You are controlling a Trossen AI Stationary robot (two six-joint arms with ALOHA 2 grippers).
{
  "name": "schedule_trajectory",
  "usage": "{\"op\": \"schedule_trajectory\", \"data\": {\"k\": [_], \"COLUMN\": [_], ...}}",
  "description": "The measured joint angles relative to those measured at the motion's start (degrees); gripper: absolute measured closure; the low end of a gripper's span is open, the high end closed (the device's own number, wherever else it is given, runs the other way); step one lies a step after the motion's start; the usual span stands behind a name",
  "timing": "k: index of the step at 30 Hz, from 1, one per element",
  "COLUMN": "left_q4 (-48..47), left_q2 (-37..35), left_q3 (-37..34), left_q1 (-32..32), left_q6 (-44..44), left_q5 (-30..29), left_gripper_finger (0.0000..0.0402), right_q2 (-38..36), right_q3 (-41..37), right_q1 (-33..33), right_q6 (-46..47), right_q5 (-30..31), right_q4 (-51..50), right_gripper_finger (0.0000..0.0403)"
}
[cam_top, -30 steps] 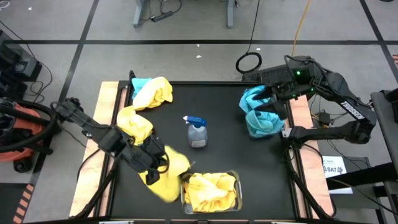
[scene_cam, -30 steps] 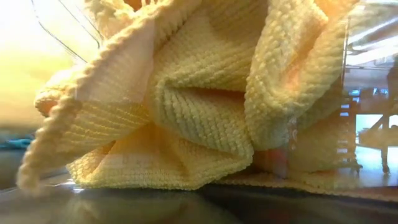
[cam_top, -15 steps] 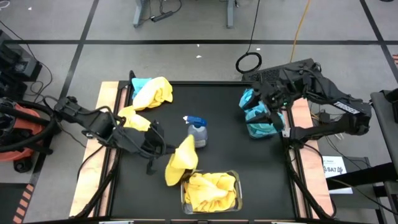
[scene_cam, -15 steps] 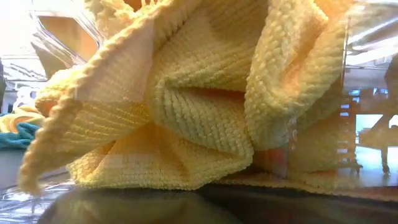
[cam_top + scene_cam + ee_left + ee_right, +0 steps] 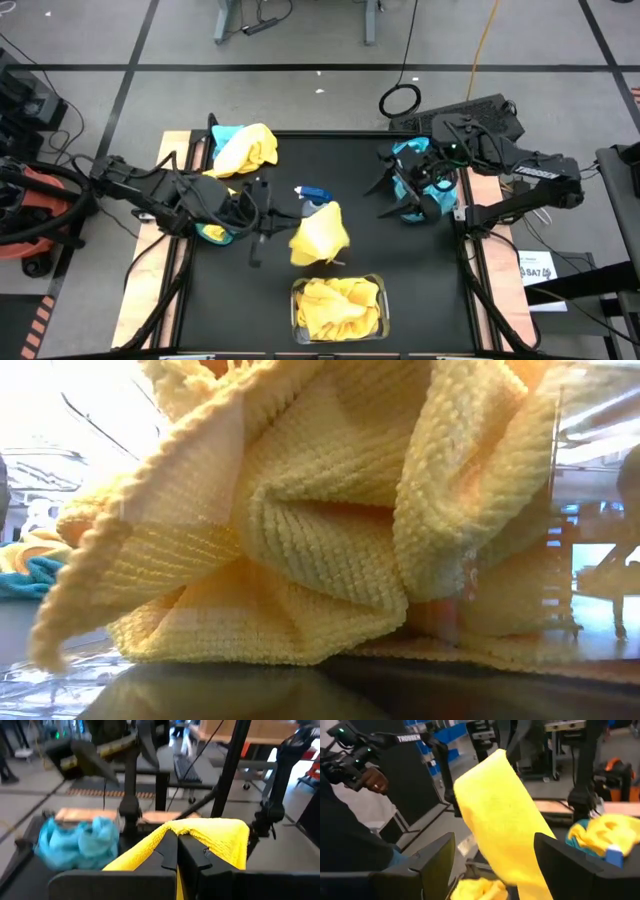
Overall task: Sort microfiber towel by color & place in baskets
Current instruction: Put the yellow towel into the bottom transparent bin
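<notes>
Mid-table, yellow towel hangs bunched.

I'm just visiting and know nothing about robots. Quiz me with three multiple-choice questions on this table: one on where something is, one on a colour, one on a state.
1. Where does the spray bottle stand?
A. mid-table
B. inside a bin
C. on the floor

2. What colour is the towel that the left gripper holds?
A. teal
B. yellow
C. white

3. How is the right gripper?
A. shut on a towel
B. open, holding nothing
C. shut on the bottle

Answers:
1 A: the bottle is on the black mat, between the arms.
2 B: a yellow towel hangs from the shut left fingers, above the bin of yellow towels.
3 B: its fingers stand spread above the mat.
</notes>
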Motion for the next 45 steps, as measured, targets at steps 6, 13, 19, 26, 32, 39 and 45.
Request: {"op": "schedule_trajectory", "data": {"k": [6, 13, 19, 26, 32, 39, 45], "left_q4": [8.29, 16.66, 23.13, 27.97, 32.71, 33.20, 32.21], "left_q2": [2.68, 4.85, 5.26, 7.12, 9.28, 11.20, 14.48], "left_q3": [0.18, 0.18, 0.21, 0.18, 0.18, 2.71, 7.01], "left_q1": [3.36, 6.71, 8.51, 10.39, 11.63, 12.90, 14.19], "left_q6": [5.09, 6.93, 8.37, 8.30, 8.18, 7.84, 7.84], "left_q5": [4.64, 10.06, 13.84, 17.69, 20.32, 23.26, 27.00], "left_gripper_finger": [0.0402, 0.0402, 0.0402, 0.0402, 0.0402, 0.0402, 0.0402], "right_q2": [1.50, 2.95, 4.26, 7.75, 10.86, 12.60, 13.49], "right_q3": [0.00, 0.00, -0.02, -0.02, -0.02, -0.02, -0.02], "right_q1": [0.79, 1.45, 3.22, 4.02, 5.05, 5.23, 5.23], "right_q6": [-0.44, -0.72, -1.38, -1.36, -1.24, 0.03, 0.27], "right_q5": [0.07, 0.31, 4.14, 5.04, 4.88, 4.99, 5.09], "right_q4": [0.32, 0.26, 1.18, 4.48, 8.97, 14.00, 20.20], "right_gripper_finger": [0.0139, 0.0130, 0.0076, 0.0024, 0.0024, 0.0026, 0.0027]}}
